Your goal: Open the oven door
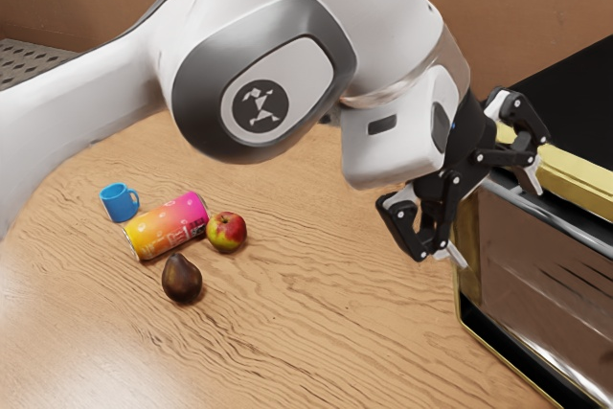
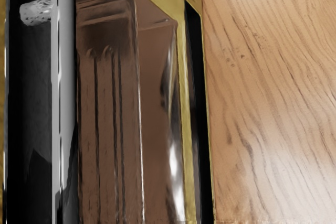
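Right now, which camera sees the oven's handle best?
The wrist view: there the handle is a long grey bar beside the brown window, and you can even see a stubby mount. The exterior view shows part of the handle slanting away near my open gripper.

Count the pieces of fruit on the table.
2. The apple is at the pink end of the can; the dark pear-shaped fruit is just below both in the exterior view. The arm may hide more.
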Tool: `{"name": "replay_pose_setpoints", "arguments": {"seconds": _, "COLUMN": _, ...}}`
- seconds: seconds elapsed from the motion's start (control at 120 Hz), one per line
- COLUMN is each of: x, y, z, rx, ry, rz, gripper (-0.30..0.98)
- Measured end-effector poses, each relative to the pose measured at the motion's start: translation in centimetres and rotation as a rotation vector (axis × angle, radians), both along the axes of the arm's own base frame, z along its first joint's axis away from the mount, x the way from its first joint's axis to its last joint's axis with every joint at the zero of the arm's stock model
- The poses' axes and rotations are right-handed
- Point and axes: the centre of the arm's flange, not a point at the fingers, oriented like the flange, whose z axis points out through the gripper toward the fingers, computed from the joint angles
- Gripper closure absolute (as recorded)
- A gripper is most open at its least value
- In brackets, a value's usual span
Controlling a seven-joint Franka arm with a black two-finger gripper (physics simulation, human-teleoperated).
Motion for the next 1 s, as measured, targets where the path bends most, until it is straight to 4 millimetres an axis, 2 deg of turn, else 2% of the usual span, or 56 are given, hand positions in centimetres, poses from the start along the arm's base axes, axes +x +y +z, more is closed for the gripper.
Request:
{"name": "replay_pose_setpoints", "arguments": {"seconds": 0.133, "x": 0.7, "y": 0.8, "z": -0.4, "rx": -0.012, "ry": 0.005, "rz": 0.059, "gripper": 0.00}}
{"name": "replay_pose_setpoints", "arguments": {"seconds": 0.267, "x": 0.5, "y": -0.1, "z": -1.5, "rx": -0.013, "ry": 0.018, "rz": 0.078, "gripper": -0.01}}
{"name": "replay_pose_setpoints", "arguments": {"seconds": 0.458, "x": 0.6, "y": -0.7, "z": -2.0, "rx": -0.025, "ry": 0.024, "rz": 0.107, "gripper": -0.01}}
{"name": "replay_pose_setpoints", "arguments": {"seconds": 0.517, "x": 0.1, "y": -0.4, "z": -3.3, "rx": -0.004, "ry": 0.038, "rz": 0.123, "gripper": -0.05}}
{"name": "replay_pose_setpoints", "arguments": {"seconds": 0.533, "x": -0.6, "y": -0.4, "z": -4.0, "rx": 0.014, "ry": 0.040, "rz": 0.129, "gripper": -0.10}}
{"name": "replay_pose_setpoints", "arguments": {"seconds": 0.55, "x": -2.8, "y": -0.1, "z": -4.6, "rx": 0.053, "ry": 0.030, "rz": 0.139, "gripper": -0.15}}
{"name": "replay_pose_setpoints", "arguments": {"seconds": 0.558, "x": -5.0, "y": 0.2, "z": -4.5, "rx": 0.083, "ry": 0.011, "rz": 0.150, "gripper": -0.06}}
{"name": "replay_pose_setpoints", "arguments": {"seconds": 0.575, "x": -9.4, "y": 0.6, "z": -4.5, "rx": 0.136, "ry": -0.030, "rz": 0.169, "gripper": 0.20}}
{"name": "replay_pose_setpoints", "arguments": {"seconds": 0.6, "x": -18.8, "y": -1.2, "z": -3.8, "rx": 0.191, "ry": -0.129, "rz": 0.122, "gripper": 0.20}}
{"name": "replay_pose_setpoints", "arguments": {"seconds": 0.617, "x": -26.4, "y": -2.5, "z": -2.4, "rx": 0.208, "ry": -0.222, "rz": 0.068, "gripper": 0.18}}
{"name": "replay_pose_setpoints", "arguments": {"seconds": 0.633, "x": -36.7, "y": -4.3, "z": 3.1, "rx": 0.167, "ry": -0.400, "rz": -0.021, "gripper": 0.16}}
{"name": "replay_pose_setpoints", "arguments": {"seconds": 0.65, "x": -46.2, "y": -4.4, "z": 9.3, "rx": 0.104, "ry": -0.579, "rz": -0.082, "gripper": 0.14}}
{"name": "replay_pose_setpoints", "arguments": {"seconds": 0.658, "x": -50.0, "y": -4.0, "z": 12.2, "rx": 0.072, "ry": -0.653, "rz": -0.096, "gripper": 0.13}}
{"name": "replay_pose_setpoints", "arguments": {"seconds": 0.667, "x": -53.4, "y": -3.4, "z": 14.5, "rx": 0.045, "ry": -0.715, "rz": -0.105, "gripper": 0.13}}
{"name": "replay_pose_setpoints", "arguments": {"seconds": 0.675, "x": -55.3, "y": -2.3, "z": 17.0, "rx": 0.014, "ry": -0.762, "rz": -0.092, "gripper": 0.12}}
{"name": "replay_pose_setpoints", "arguments": {"seconds": 0.683, "x": -55.7, "y": -0.8, "z": 19.8, "rx": -0.020, "ry": -0.787, "rz": -0.059, "gripper": 0.11}}
{"name": "replay_pose_setpoints", "arguments": {"seconds": 0.7, "x": -52.7, "y": 2.8, "z": 24.6, "rx": -0.080, "ry": -0.776, "rz": 0.035, "gripper": 0.10}}
{"name": "replay_pose_setpoints", "arguments": {"seconds": 0.717, "x": -45.9, "y": 7.3, "z": 28.1, "rx": -0.131, "ry": -0.706, "rz": 0.158, "gripper": 0.09}}
{"name": "replay_pose_setpoints", "arguments": {"seconds": 0.725, "x": -42.1, "y": 9.6, "z": 29.1, "rx": -0.148, "ry": -0.662, "rz": 0.224, "gripper": 0.09}}
{"name": "replay_pose_setpoints", "arguments": {"seconds": 0.742, "x": -35.0, "y": 13.7, "z": 29.9, "rx": -0.164, "ry": -0.578, "rz": 0.345, "gripper": 0.08}}
{"name": "replay_pose_setpoints", "arguments": {"seconds": 0.758, "x": -27.8, "y": 17.4, "z": 29.3, "rx": -0.164, "ry": -0.486, "rz": 0.465, "gripper": 0.08}}
{"name": "replay_pose_setpoints", "arguments": {"seconds": 0.792, "x": -16.1, "y": 23.5, "z": 25.8, "rx": -0.136, "ry": -0.322, "rz": 0.673, "gripper": 0.06}}
{"name": "replay_pose_setpoints", "arguments": {"seconds": 0.817, "x": -9.5, "y": 26.8, "z": 22.1, "rx": -0.104, "ry": -0.212, "rz": 0.794, "gripper": 0.06}}
{"name": "replay_pose_setpoints", "arguments": {"seconds": 0.833, "x": -5.9, "y": 28.3, "z": 19.5, "rx": -0.081, "ry": -0.144, "rz": 0.858, "gripper": 0.05}}
{"name": "replay_pose_setpoints", "arguments": {"seconds": 0.867, "x": -1.0, "y": 30.9, "z": 14.9, "rx": -0.046, "ry": -0.034, "rz": 0.962, "gripper": 0.04}}
{"name": "replay_pose_setpoints", "arguments": {"seconds": 0.917, "x": 3.6, "y": 33.8, "z": 7.8, "rx": -0.001, "ry": 0.127, "rz": 1.080, "gripper": 0.03}}
{"name": "replay_pose_setpoints", "arguments": {"seconds": 0.95, "x": 5.3, "y": 34.5, "z": 3.9, "rx": 0.019, "ry": 0.211, "rz": 1.127, "gripper": 0.03}}
{"name": "replay_pose_setpoints", "arguments": {"seconds": 1.0, "x": 6.4, "y": 33.5, "z": 1.1, "rx": 0.026, "ry": 0.275, "rz": 1.160, "gripper": 0.02}}
